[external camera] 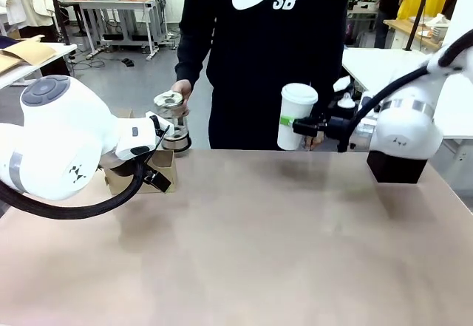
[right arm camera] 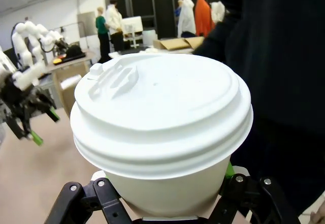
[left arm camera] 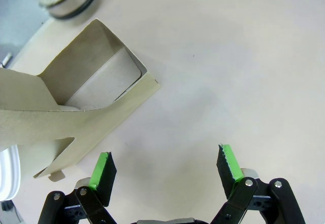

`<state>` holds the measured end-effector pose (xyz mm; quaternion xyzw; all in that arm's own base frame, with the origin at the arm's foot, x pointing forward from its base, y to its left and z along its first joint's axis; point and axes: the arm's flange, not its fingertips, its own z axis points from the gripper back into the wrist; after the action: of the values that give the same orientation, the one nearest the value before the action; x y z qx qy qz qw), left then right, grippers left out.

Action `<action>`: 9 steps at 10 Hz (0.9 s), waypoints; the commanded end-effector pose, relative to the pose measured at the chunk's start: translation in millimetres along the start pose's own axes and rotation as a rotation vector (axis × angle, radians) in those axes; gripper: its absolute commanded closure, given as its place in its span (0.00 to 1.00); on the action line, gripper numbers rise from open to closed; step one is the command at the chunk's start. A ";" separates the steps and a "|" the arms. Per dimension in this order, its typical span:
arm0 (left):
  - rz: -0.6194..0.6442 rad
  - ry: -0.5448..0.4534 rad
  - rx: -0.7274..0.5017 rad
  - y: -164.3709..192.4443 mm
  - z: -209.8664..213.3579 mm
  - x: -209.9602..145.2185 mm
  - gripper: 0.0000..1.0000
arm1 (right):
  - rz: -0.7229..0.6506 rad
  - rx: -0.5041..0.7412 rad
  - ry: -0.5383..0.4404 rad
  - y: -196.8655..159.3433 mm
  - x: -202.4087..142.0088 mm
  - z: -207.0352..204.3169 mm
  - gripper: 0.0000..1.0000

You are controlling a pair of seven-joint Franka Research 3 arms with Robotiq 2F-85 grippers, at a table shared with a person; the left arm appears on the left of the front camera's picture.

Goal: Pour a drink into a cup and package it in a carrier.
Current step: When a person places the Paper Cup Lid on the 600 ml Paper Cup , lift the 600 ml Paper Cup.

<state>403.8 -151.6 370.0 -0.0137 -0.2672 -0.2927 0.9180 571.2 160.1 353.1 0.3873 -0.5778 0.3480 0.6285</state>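
Holding the lidded white paper cup [external camera: 298, 108] upright above the table, our right gripper [external camera: 290, 123] is clamped on its sides about halfway up. Our left gripper [left arm camera: 165, 165] hangs spread wide with nothing between its pads. The brown cardboard carrier [left arm camera: 76, 97] lies just beside one fingertip, and beyond it is a glass jug [external camera: 171, 115] in the person's hand [external camera: 182, 89].

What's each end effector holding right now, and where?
The right end effector clamps the cup around its side wall, about midway down; left end effector is open, empty.
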 end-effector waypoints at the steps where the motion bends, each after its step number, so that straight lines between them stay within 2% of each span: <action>1: 0.000 -0.001 -0.001 0.0 0.3 0.0 0.00 | 0.016 0.020 0.032 36.4 52.9 9.6 0.20; 4: 0.000 -0.001 -0.001 0.0 0.3 0.0 0.00 | 0.059 0.039 0.093 97.4 119.7 32.3 0.20; 7: 0.000 -0.001 -0.001 0.0 0.3 0.0 0.00 | 0.062 0.073 0.086 139.8 147.1 55.1 0.20; 9: 0.000 -0.001 -0.001 0.0 0.3 0.0 0.00 | 0.020 0.111 0.052 143.1 147.0 65.6 0.20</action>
<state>403.7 -152.1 370.2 -0.0137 -0.2675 -0.2933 0.9177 426.8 175.9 514.8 0.3804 -0.5569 0.4039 0.6181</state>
